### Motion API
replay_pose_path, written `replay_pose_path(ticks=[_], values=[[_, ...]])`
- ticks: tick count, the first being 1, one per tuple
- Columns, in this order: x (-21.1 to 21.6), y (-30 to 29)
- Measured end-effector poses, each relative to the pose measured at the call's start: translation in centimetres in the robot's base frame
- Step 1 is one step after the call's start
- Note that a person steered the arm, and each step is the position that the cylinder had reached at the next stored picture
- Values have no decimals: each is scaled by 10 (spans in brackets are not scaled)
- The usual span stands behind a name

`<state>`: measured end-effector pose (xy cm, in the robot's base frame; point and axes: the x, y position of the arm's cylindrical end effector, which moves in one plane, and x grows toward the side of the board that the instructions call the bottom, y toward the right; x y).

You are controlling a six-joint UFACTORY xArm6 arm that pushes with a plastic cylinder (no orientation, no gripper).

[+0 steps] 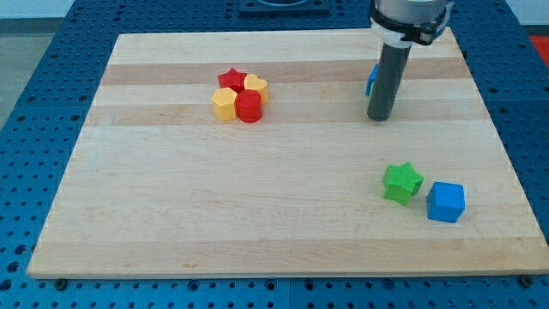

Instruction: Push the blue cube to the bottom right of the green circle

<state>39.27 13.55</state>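
Observation:
The blue cube (446, 202) lies near the view's bottom right of the wooden board (171, 223). A green star-shaped block (401, 183) sits just to its left, almost touching it. I see only a sliver of the green circle, behind the rod. My tip (380, 117) rests on the board at the upper right, well above the green star and the blue cube. A second blue block (370, 81) is mostly hidden behind the rod, so its shape cannot be made out.
A tight cluster lies at the upper middle: a red star (231, 79), a yellow heart (256, 84), a yellow hexagon-like block (224, 105) and a red cylinder (249, 106). The board's edges border a blue perforated table.

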Motion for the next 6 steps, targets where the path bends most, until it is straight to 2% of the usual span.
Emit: replay_pose_path(ticks=[2,3,4,6], values=[[0,5],[0,39],[23,69],[118,106]])
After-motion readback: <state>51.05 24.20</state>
